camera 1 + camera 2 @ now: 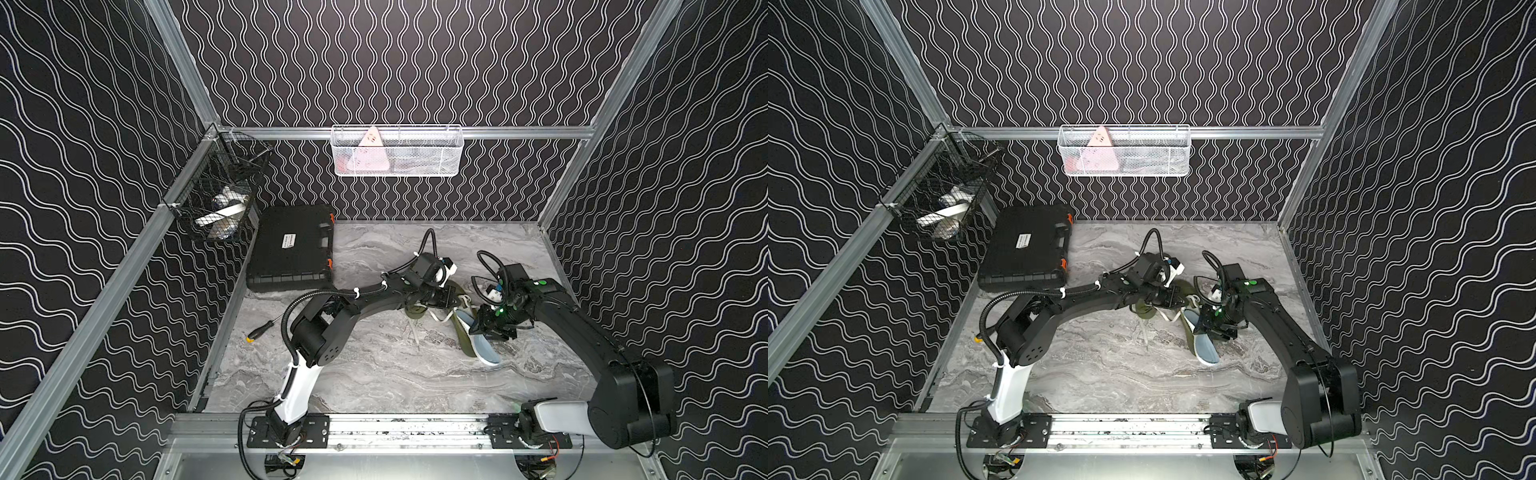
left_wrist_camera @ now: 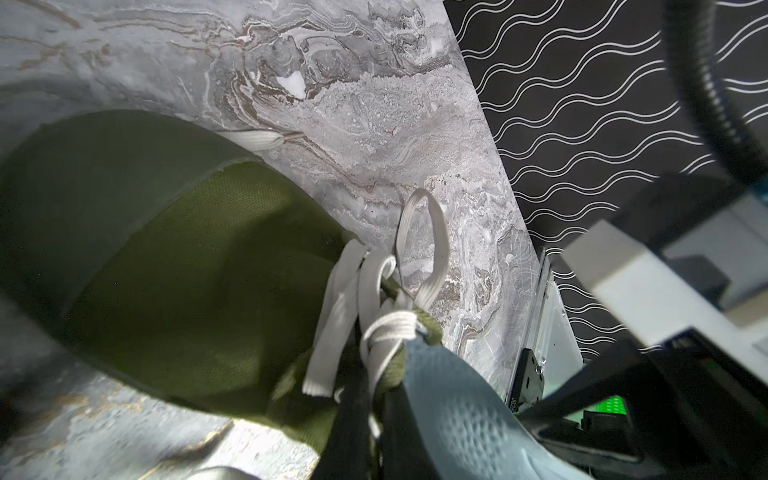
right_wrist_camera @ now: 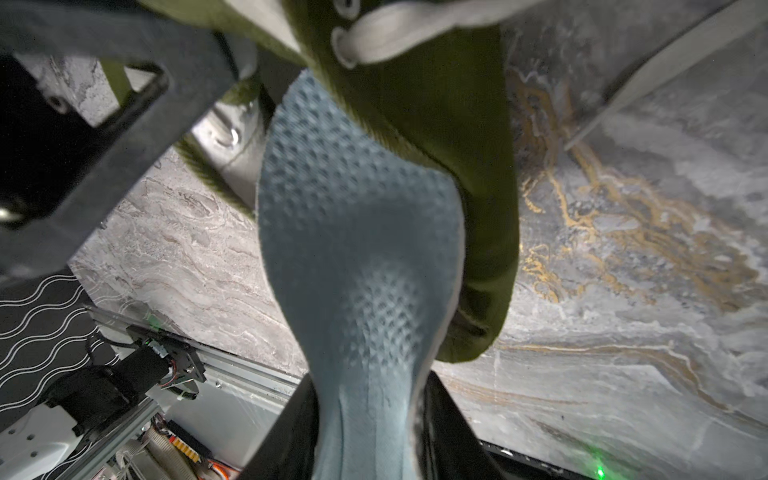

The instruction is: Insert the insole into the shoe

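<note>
An olive-green shoe (image 1: pixel 419 312) (image 1: pixel 1145 311) with white laces (image 2: pixel 374 299) lies on the marble table right of centre. My left gripper (image 1: pixel 451 297) (image 1: pixel 1173 297) (image 2: pixel 376 436) is shut on the shoe's (image 2: pixel 187 270) laced upper edge, and cloth and lace show between its black fingers (image 2: pixel 349 432). A light blue insole (image 1: pixel 484 351) (image 1: pixel 1206 349) (image 2: pixel 449 399) (image 3: pixel 357 249) slants out of the shoe (image 3: pixel 457 145). Its far end is hidden under the green upper. My right gripper (image 1: pixel 484 328) (image 1: pixel 1210 328) (image 3: pixel 365 436) is part open around the insole's near end, a finger (image 3: pixel 286 432) on each side.
A black tool case (image 1: pixel 291 249) lies at the back left. A screwdriver (image 1: pixel 259 330) rests near the left wall. A black wire basket (image 1: pixel 216 199) hangs on the left rail and a white mesh basket (image 1: pixel 397 151) on the back rail.
</note>
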Tool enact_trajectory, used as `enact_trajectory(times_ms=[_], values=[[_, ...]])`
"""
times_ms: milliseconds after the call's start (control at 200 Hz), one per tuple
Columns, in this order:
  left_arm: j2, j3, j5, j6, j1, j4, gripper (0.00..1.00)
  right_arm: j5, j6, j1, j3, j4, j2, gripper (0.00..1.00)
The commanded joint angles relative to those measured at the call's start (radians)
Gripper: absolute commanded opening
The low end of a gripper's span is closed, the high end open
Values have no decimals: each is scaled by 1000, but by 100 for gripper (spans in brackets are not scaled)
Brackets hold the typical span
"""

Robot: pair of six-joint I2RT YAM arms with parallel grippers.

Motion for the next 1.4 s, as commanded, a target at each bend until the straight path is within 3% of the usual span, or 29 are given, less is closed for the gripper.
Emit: enact_trajectory(times_ms=[0,460,711,911,1146,1396], values=[[-17,20,38,21,0,-1,0,35,-31,0,21,23,15,40],[26,80,149,39,25,-54,0,72,-69,30,96,41,83,38],[77,142,197,83,42,-102,0,104,-44,62,52,112,113,38],[82,169,201,123,50,-168,0,196,-34,117,46,128,141,36],[91,156,241,110,58,-158,0,265,-30,143,14,217,111,34],[77,104,255,64,65,-95,0,242,31,144,-65,324,67,35]])
